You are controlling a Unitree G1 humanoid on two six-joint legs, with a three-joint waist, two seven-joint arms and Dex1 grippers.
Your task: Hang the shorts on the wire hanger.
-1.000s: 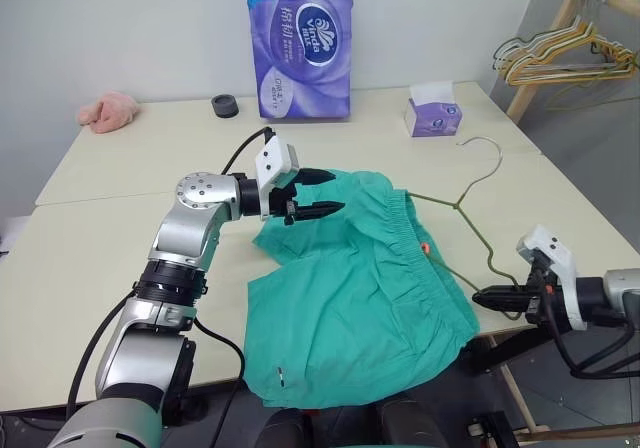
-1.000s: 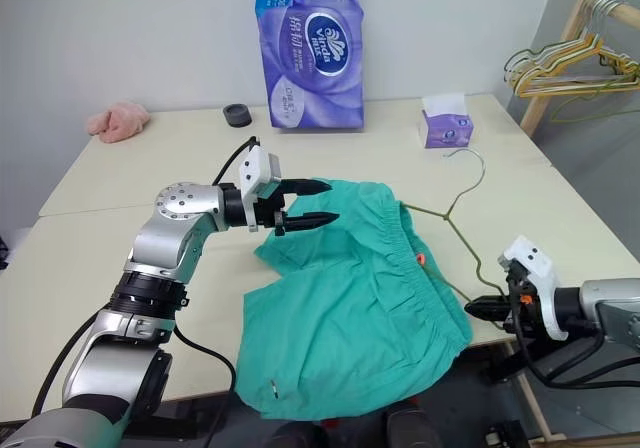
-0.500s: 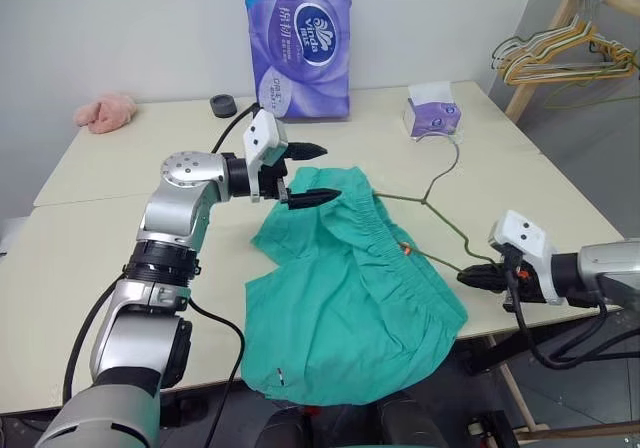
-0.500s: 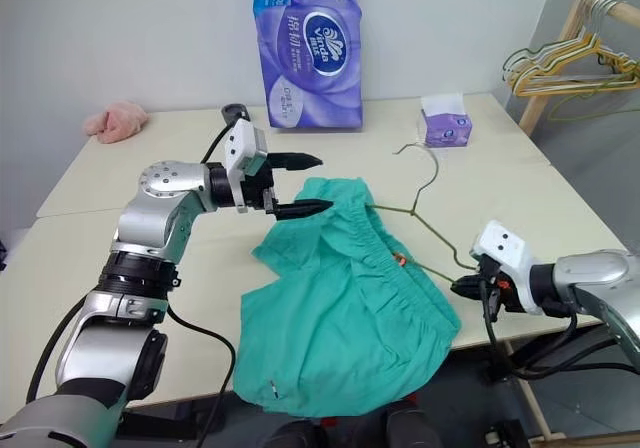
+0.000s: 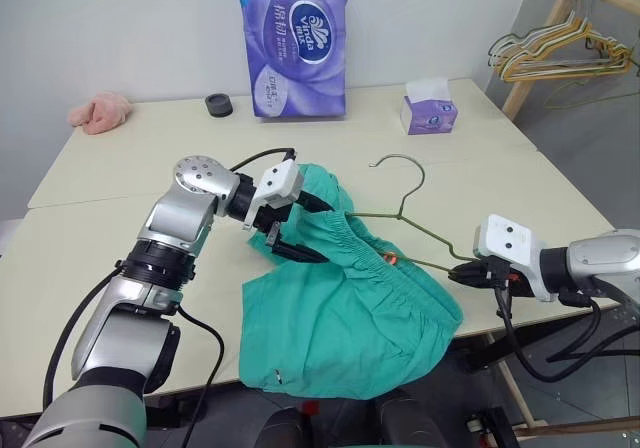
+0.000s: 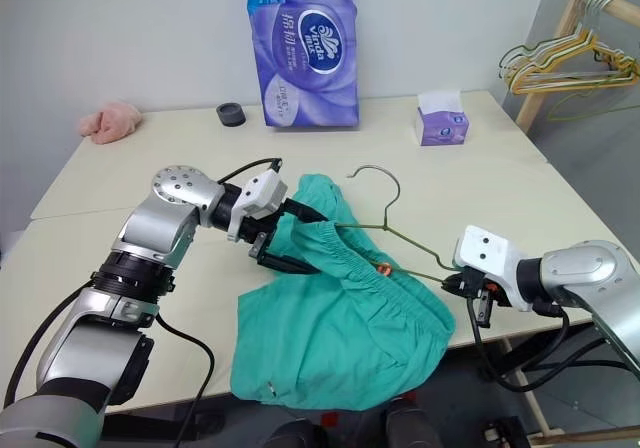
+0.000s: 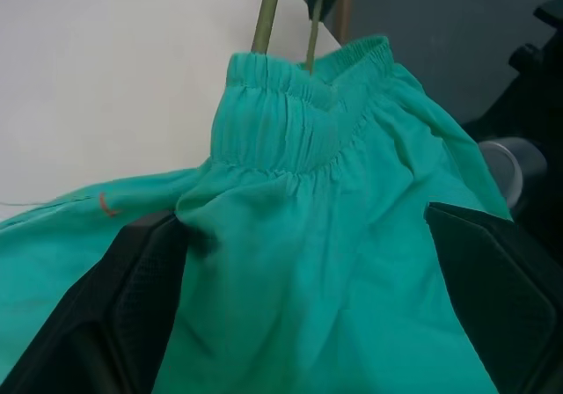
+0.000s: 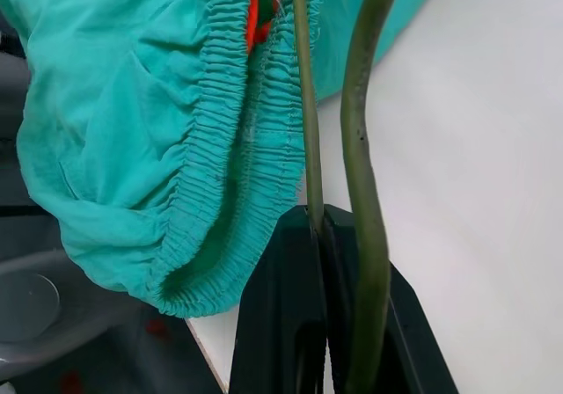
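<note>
Starting at your left: a pink cloth (image 5: 100, 112) and a small dark ring (image 5: 217, 104) sit at the far edge of the counter (image 5: 110, 233), well apart from the work. Your left tool (image 5: 296, 226) has its fingers spread wide, one above and one below a raised fold of the shorts (image 5: 345, 308), close against the cloth without pinching it.

The shorts lie bunched on the counter's near side, their lower part hanging over the front edge. The wire hanger (image 5: 400, 204) is partly in: in the left wrist view two of its wires run into the gathered waistband, while the hook stands free above the cloth, pointing toward the purple pack (image 5: 293, 40). So I judge the task about halfway done; the waistband must yet be drawn along the wire until the shorts sit evenly.

Further right, the orange drawstring (image 5: 389, 260) peeps out beside the wire. Your right tool (image 5: 462, 274) is pressed together on the hanger's corner, just past the waistband's edge, near the counter's front. The tissue box (image 5: 428, 116) and rack hangers (image 5: 555, 56) stand beyond.
</note>
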